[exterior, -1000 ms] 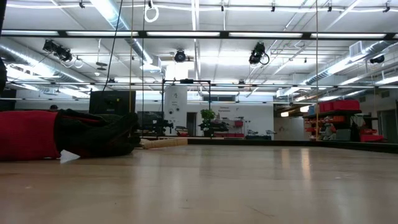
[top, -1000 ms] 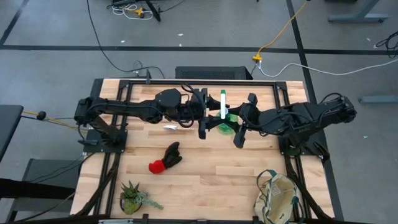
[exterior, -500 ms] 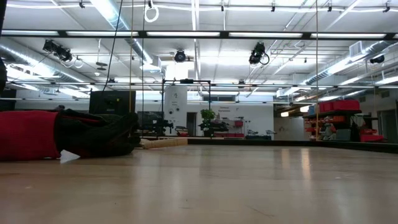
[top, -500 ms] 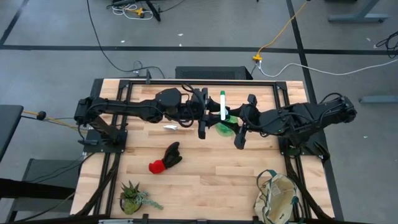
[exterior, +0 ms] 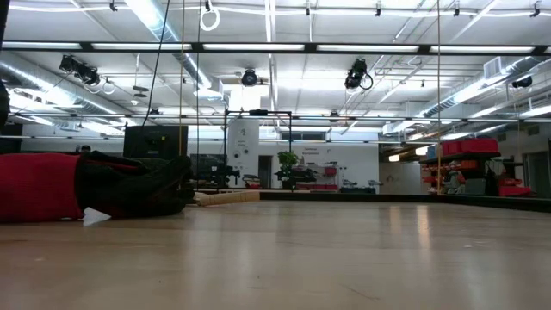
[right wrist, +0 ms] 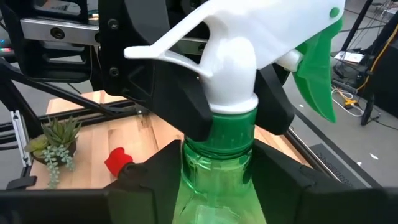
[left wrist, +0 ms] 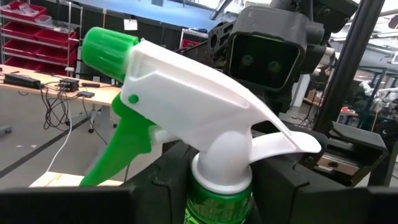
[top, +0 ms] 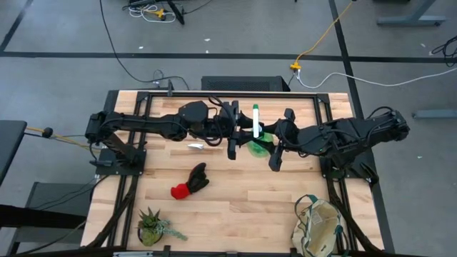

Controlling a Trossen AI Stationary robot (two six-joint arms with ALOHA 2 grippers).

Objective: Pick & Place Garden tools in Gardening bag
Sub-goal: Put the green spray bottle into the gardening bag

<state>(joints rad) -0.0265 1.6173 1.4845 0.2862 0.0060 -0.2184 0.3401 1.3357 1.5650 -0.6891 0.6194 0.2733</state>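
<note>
A green spray bottle (top: 257, 135) with a white trigger head (left wrist: 205, 93) hangs upright in the air over the middle of the table, between my two arms. My left gripper (left wrist: 221, 202) reaches in from the table's left and is shut on it. My right gripper (right wrist: 217, 190) reaches in from the right, with its fingers against the bottle lower down. The red-and-black glove pair (top: 189, 183) lies flat on the table near the middle. The beige gardening bag (top: 319, 227) stands at the near right corner. My left gripper pinches the bottle's neck (left wrist: 221, 186), just under the white head, between its two fingers. They come in about level from the table's left. The bottle stands upright, clear of the table. My right gripper has its two fingers on either side of the green shoulder (right wrist: 217, 168), below the neck. It comes in from the table's right, slanting slightly down. The bottle is upright between the fingers and clear of the table.
A small spiky potted plant (top: 152, 225) stands at the near left corner. A small white scrap (top: 196, 146) lies on the wood under my left arm. Bare wood stretches between the gloves and the bag.
</note>
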